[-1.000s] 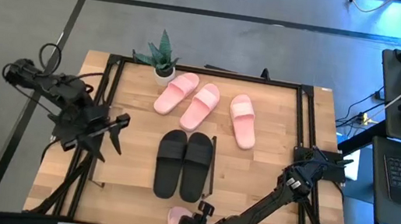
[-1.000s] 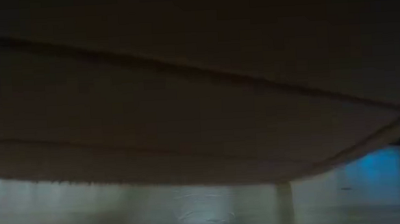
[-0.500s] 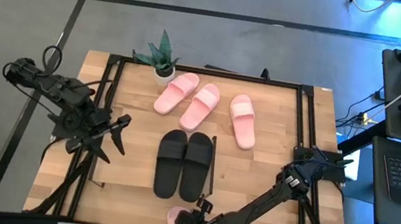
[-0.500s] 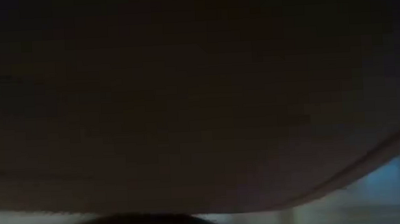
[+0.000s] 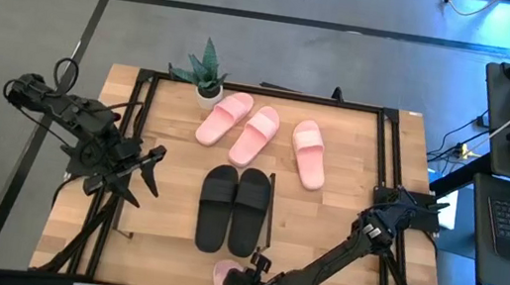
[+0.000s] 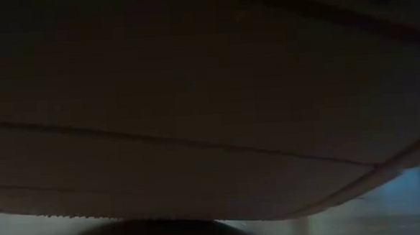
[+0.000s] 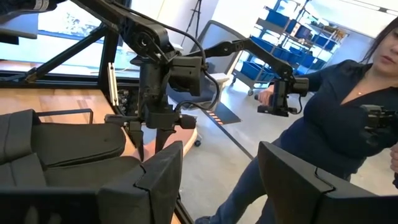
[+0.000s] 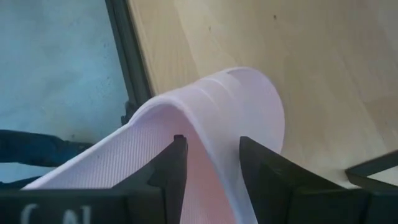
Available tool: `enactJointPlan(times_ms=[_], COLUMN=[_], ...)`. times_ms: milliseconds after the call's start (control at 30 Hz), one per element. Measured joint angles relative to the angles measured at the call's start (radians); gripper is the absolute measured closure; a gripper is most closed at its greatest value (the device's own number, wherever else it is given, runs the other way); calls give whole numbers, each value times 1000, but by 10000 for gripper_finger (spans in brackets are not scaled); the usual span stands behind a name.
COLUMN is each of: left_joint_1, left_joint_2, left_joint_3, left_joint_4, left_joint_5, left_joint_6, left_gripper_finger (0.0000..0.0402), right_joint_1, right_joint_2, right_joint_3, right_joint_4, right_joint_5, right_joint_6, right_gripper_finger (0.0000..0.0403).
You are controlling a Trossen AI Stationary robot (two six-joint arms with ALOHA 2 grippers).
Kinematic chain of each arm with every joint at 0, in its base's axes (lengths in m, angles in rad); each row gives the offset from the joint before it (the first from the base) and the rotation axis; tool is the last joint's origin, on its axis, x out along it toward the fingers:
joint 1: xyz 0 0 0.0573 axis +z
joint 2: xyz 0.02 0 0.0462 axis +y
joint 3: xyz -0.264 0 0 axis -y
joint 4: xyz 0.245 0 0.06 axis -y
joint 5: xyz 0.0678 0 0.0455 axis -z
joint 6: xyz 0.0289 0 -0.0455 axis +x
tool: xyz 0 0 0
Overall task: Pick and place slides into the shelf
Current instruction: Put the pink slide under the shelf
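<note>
Gripper: we have the right gripper [image 8: 208, 180] at the near table [image 5: 356, 137] edge, its fingers part open around the strap of a pink slide [image 8: 236, 99].
Left gripper [image 5: 138, 174]: fingers spread, holding nothing, waiting at the left edge.
Other slides: black pair [image 5: 233, 207] mid-table, three pink slides [image 5: 258, 133] at the far side by the plant [image 5: 205, 68].
Shelf: we cannot make it out.
Next: we judge a lift and carry to the shelf, once the strap is pinched.
Change: right gripper has shifted slightly left along the near edge; left arm has turned a little.
</note>
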Motion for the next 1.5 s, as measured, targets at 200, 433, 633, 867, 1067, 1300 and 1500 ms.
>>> enactJointPlan(times_ms=[200,433,633,867,1067,1300,1500], left_joint_1=[0,0,0,0,0,0,0], left_joint_2=[0,0,0,0,0,0,0], left_joint_3=[0,0,0,0,0,0,0], left_joint_4=[0,0,0,0,0,2,5], left_joint_5=[0,1,1,1,-30,-47,-56], left_joint_6=[0,0,-1,-1,-43,-149,-183], left_gripper_finger=[201,201,201,201,201,201,201], right_joint_1=[1,3,3,16,48,141,252], right_joint_2=[-3,-8,-9,-48,-133,-200,-190], right_joint_3=[41,75,74,74,74,74,57], right_joint_4=[-46,-71,-32,22,19,50,118], right_joint_5=[-3,-21,-142,-253,-198,-201,-72], right_joint_6=[-6,-23,5,-26,79,602,750], right_gripper_finger=[256,256,256,256,256,256,256])
